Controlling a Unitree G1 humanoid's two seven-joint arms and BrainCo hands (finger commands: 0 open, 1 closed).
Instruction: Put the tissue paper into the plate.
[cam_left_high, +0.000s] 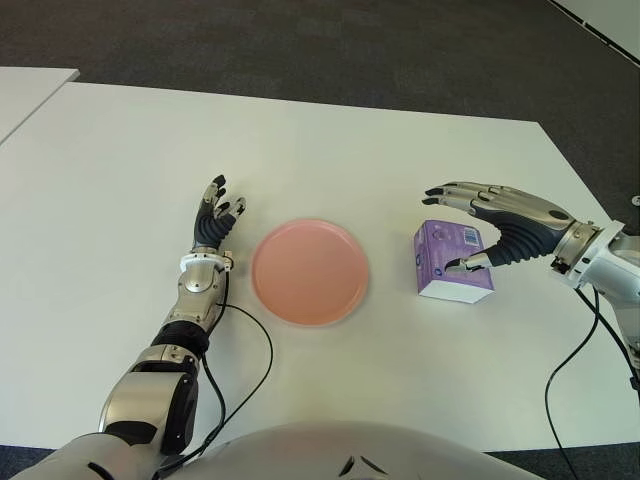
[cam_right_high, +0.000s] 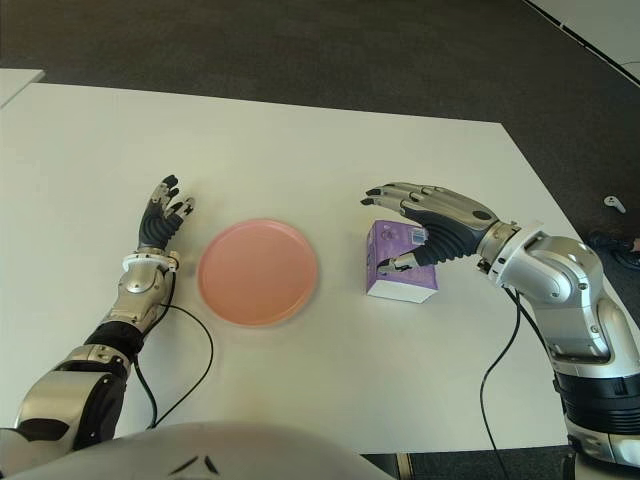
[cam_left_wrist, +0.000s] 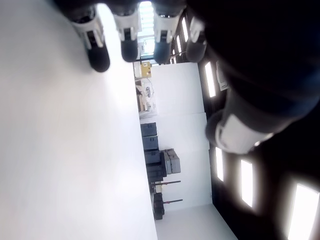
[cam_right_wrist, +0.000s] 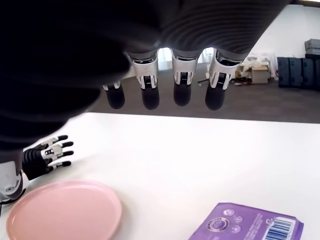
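A purple tissue pack (cam_left_high: 452, 262) lies on the white table (cam_left_high: 120, 180), to the right of a round pink plate (cam_left_high: 309, 271). My right hand (cam_left_high: 468, 216) hovers over the pack with its fingers (cam_right_wrist: 182, 86) stretched out above it and the thumb reaching over its near part. The hand is open and grips nothing. In the right wrist view the pack (cam_right_wrist: 248, 224) shows below the fingertips, with the plate (cam_right_wrist: 64, 210) farther off. My left hand (cam_left_high: 215, 222) shows just left of the plate, fingers spread and holding nothing.
Dark carpet lies beyond the table's far edge. A black cable (cam_left_high: 245, 370) loops on the table near my left forearm, and another (cam_left_high: 560, 390) hangs below my right arm. A second table's corner (cam_left_high: 30, 85) shows at the far left.
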